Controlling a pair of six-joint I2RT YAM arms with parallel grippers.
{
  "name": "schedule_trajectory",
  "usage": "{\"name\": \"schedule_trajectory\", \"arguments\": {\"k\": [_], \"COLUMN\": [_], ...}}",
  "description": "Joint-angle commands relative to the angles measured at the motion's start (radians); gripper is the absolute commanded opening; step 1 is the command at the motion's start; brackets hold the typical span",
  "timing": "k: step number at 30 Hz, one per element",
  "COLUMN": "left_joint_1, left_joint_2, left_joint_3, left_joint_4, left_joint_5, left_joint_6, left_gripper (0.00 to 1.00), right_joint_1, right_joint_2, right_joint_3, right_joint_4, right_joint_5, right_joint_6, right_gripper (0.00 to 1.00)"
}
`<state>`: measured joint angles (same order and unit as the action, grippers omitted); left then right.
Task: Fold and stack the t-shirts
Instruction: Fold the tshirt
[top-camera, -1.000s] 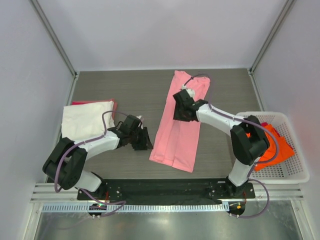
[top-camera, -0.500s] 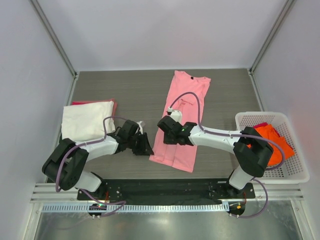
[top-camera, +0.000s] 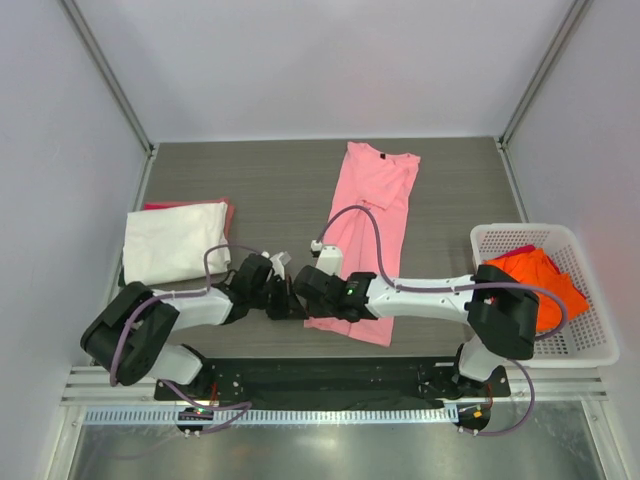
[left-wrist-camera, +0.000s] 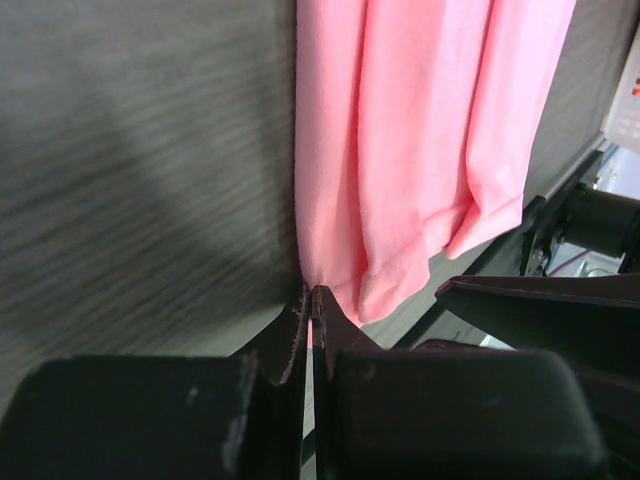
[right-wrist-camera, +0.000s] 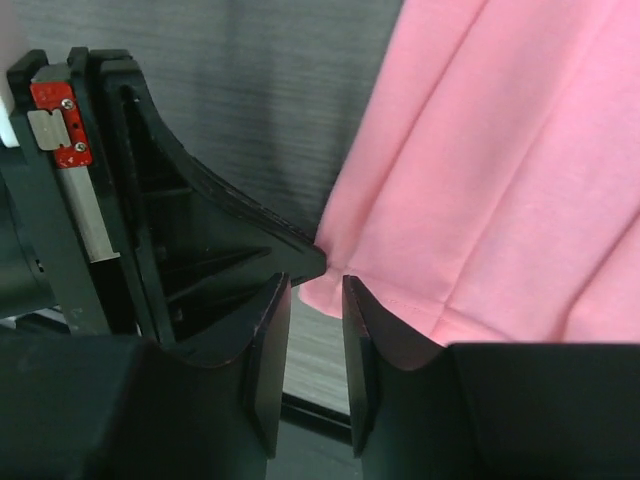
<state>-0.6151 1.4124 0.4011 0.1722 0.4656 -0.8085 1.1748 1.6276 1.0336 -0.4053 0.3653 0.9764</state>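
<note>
A light pink t-shirt (top-camera: 365, 235) lies folded into a long strip, collar at the far end. My left gripper (top-camera: 292, 305) is at its near left corner, and in the left wrist view the gripper (left-wrist-camera: 312, 303) is shut with the pink hem corner (left-wrist-camera: 345, 270) pinched at its tips. My right gripper (top-camera: 308, 290) reaches across to the same corner. In the right wrist view the gripper (right-wrist-camera: 315, 290) stands narrowly open, and the shirt's corner (right-wrist-camera: 330, 290) sits just ahead of its tips. A cream-white t-shirt (top-camera: 172, 242) lies folded on a red one (top-camera: 229, 207) at the left. An orange t-shirt (top-camera: 545, 285) is in the basket.
The white mesh basket (top-camera: 590, 352) stands at the right edge of the table. The left gripper's black finger (right-wrist-camera: 200, 235) is close beside the right gripper's tips. Side walls enclose the dark wood-grain table (top-camera: 250, 180).
My right arm swept from the far part of the pink shirt down to its near left corner. My left gripper moved in to that corner and shut on it.
</note>
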Motion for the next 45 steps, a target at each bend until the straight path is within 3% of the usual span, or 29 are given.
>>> {"name": "schedule_trajectory", "arguments": {"k": [1, 9, 16, 18, 21, 22, 23, 38, 41, 45], "left_joint_1": [-0.026, -0.037, -0.046, -0.048, -0.048, -0.048, -0.048, -0.048, -0.048, -0.048], "left_joint_2": [-0.042, -0.119, -0.075, -0.052, -0.021, -0.014, 0.005, -0.001, -0.007, -0.027], "left_joint_3": [-0.085, -0.090, -0.071, -0.073, -0.077, -0.079, -0.079, -0.079, -0.081, -0.088], "left_joint_4": [0.068, 0.015, 0.013, 0.032, 0.055, 0.059, 0.064, 0.041, 0.039, 0.035], "left_joint_5": [-0.014, -0.030, -0.035, -0.035, -0.038, -0.042, -0.044, -0.071, -0.065, -0.045], "left_joint_6": [-0.029, -0.024, 0.011, 0.015, 0.020, 0.020, 0.022, 0.038, 0.035, 0.025], "left_gripper": [0.00, 0.00, 0.00, 0.00, 0.00, 0.00, 0.00, 0.00, 0.00, 0.00], "right_joint_1": [0.048, 0.098, 0.120, 0.126, 0.128, 0.128, 0.128, 0.128, 0.129, 0.129], "right_joint_2": [-0.008, 0.084, 0.153, 0.156, 0.146, 0.124, 0.111, -0.300, -0.376, -0.440], "right_joint_3": [-0.009, 0.037, 0.089, 0.091, 0.085, 0.073, 0.062, -0.308, -0.385, -0.437], "right_joint_4": [-0.001, -0.065, -0.139, -0.156, -0.191, -0.197, -0.199, -0.158, -0.138, -0.124], "right_joint_5": [0.063, 0.118, 0.146, 0.152, 0.185, 0.196, 0.201, 0.179, 0.155, 0.162], "right_joint_6": [0.070, 0.094, 0.116, 0.126, 0.142, 0.156, 0.160, 0.346, 0.366, 0.375], "right_gripper": [0.34, 0.37, 0.37, 0.35, 0.21, 0.12, 0.11, 0.07, 0.13, 0.48]}}
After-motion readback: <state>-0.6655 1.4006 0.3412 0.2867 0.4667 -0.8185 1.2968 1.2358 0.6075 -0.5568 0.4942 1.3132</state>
